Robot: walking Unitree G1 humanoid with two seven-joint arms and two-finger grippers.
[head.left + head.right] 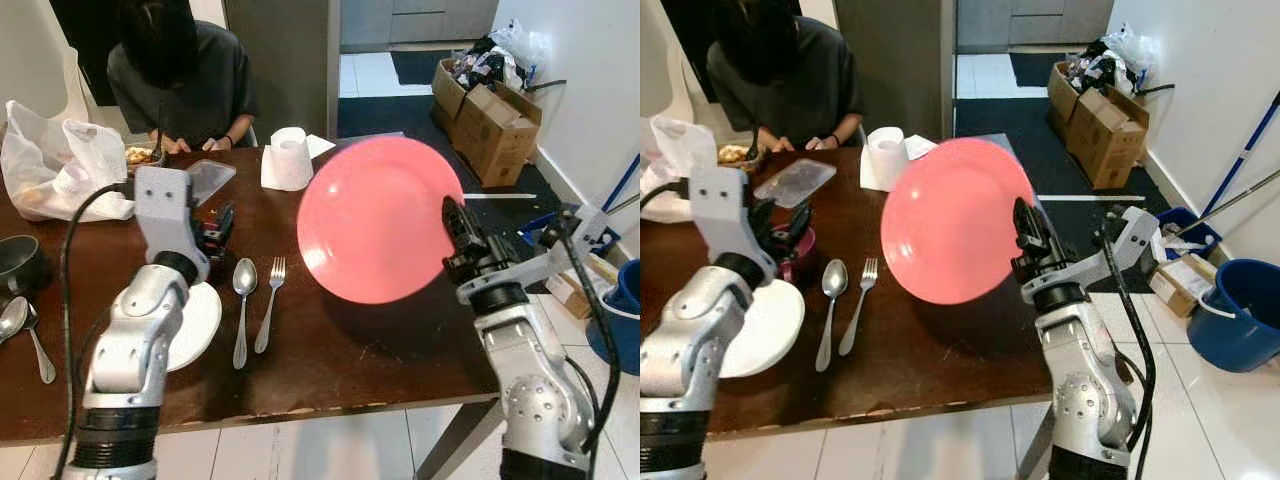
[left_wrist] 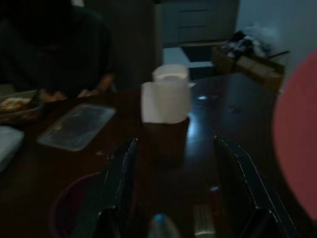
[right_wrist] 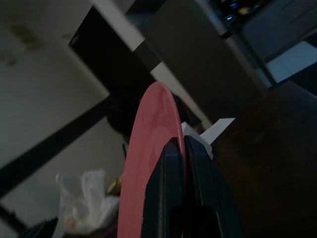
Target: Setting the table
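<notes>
Above the right part of the dark wood table, the right gripper holds up a big pink plate. The plate is tilted up on its side, w/ its face turned to the robot, and it does not touch the table. In the right wrist view the two black fingers are pressed on the plate's rim, one on each side, pinching it tight.

The left gripper hangs low over the left part of the table, well back from the front edge. In the left wrist view its fingers are spread wide apart w/ nothing between them. Just under it sits a small dark red bowl.

By the front edge, left of the middle, lie a spoon and a fork, side by side, close but not touching. A white plate sits just left of the spoon, partly hid by the left arm.

At the back edge stands a roll of white paper on a paper sheet. Left of it is a clear lid. At the back left corner is a white plastic bag. At the left edge sit a dark bowl and 2 more spoons.

A person in a dark top sits at the far side, w/ food in front of them.

On the floor to the right are cardboard boxes and a blue bucket.
</notes>
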